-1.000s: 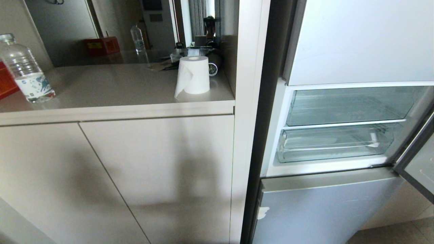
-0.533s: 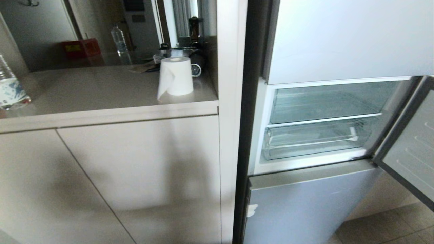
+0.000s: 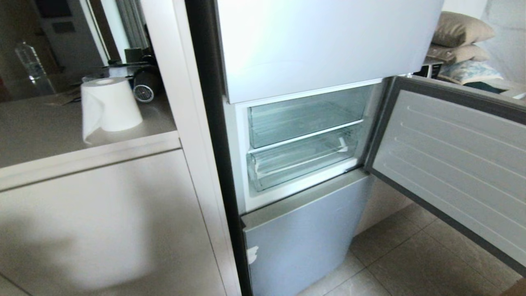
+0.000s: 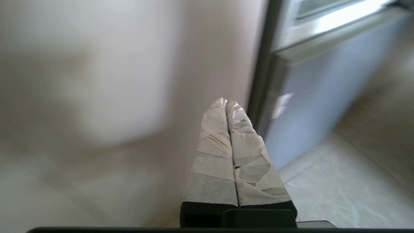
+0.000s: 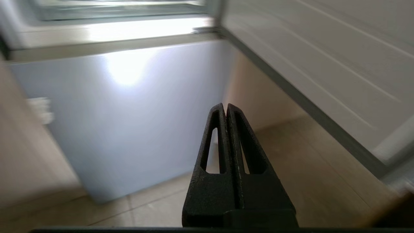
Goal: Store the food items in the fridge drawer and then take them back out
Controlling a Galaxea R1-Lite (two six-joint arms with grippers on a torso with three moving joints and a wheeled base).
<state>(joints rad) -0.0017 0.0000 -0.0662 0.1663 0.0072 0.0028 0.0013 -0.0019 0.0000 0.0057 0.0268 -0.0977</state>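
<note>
The fridge stands with its middle door (image 3: 452, 160) swung open to the right. Inside, the clear fridge drawer (image 3: 300, 162) sits pushed in under a glass shelf (image 3: 304, 135); it looks empty. No food items show in any view. Neither arm appears in the head view. My left gripper (image 4: 226, 103), its fingers wrapped in pale tape, is shut on nothing and points at the cabinet front beside the fridge's dark edge. My right gripper (image 5: 225, 106), black, is shut and empty, low before the fridge's lower blue-grey door (image 5: 129, 113).
A beige counter (image 3: 49, 139) left of the fridge carries a white paper roll (image 3: 109, 105); a water bottle (image 3: 31, 63) is mirrored at the back. The open door juts out over the tiled floor (image 3: 411, 263). Pillows (image 3: 460, 37) lie at the far right.
The whole head view has swung right: counter and paper roll slid left, the fridge came to the centre and more of the open door came into sight. Things themselves have not moved.
</note>
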